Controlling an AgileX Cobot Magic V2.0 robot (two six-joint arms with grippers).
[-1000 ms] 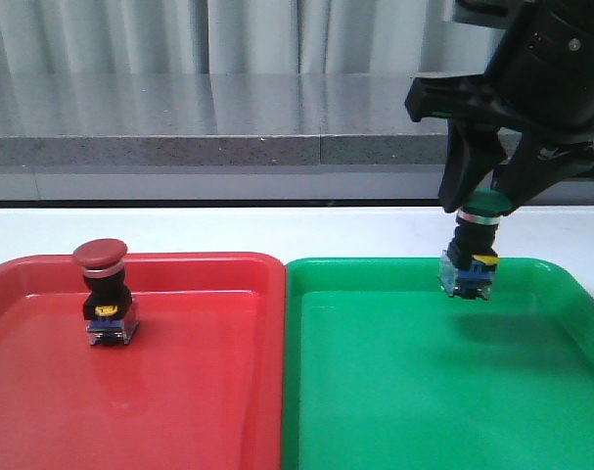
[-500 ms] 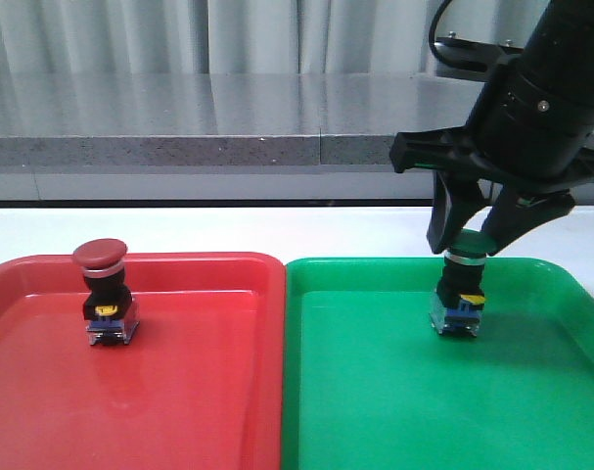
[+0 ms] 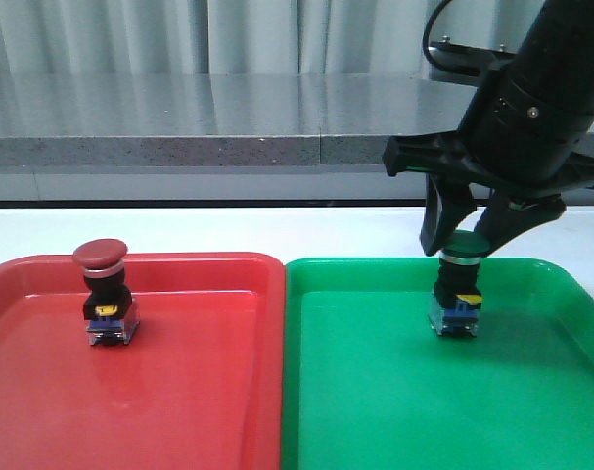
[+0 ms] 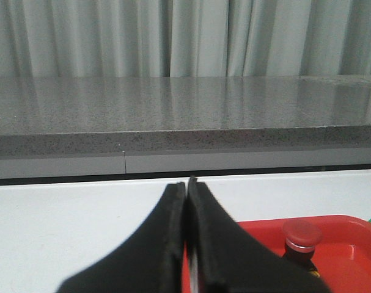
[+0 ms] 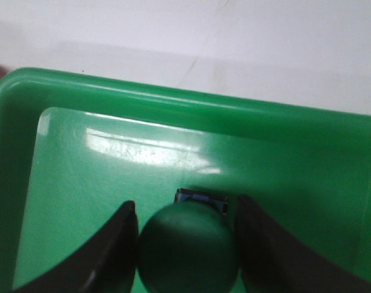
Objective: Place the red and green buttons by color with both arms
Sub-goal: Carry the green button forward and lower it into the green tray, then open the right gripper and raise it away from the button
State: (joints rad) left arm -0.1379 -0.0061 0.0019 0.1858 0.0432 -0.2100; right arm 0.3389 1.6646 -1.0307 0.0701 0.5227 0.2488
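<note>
At the right of the front view, the black angular two-finger right gripper (image 3: 460, 238) is reaching down from the upper right corner and letting go of the green-capped push-button with the black body, silver collar and bluish base (image 3: 457, 294). The button is standing upright inside the large green plastic tray (image 3: 375, 392), toward the tray's far rim, and its base looks to be resting on the tray floor, though whether it is fully seated cannot be told for certain. The right wrist view is showing why the grip sits this way: the two fingers (image 5: 115, 256), now opening, sit on either side of the round green cap (image 5: 188, 247), so the body hangs straight below and lands base down.

At the left of the front view, the dark-red mushroom-capped push-button (image 3: 106, 292) is standing upright in the large red plastic tray (image 3: 179, 392), near its far left part, with nothing touching it. In the left wrist view the black left gripper (image 4: 186, 244) is pressed closed on nothing, well apart from that button, which shows at the lower right of that frame.

Both colours appear matched; releasing the green button seems to be the step left.
</note>
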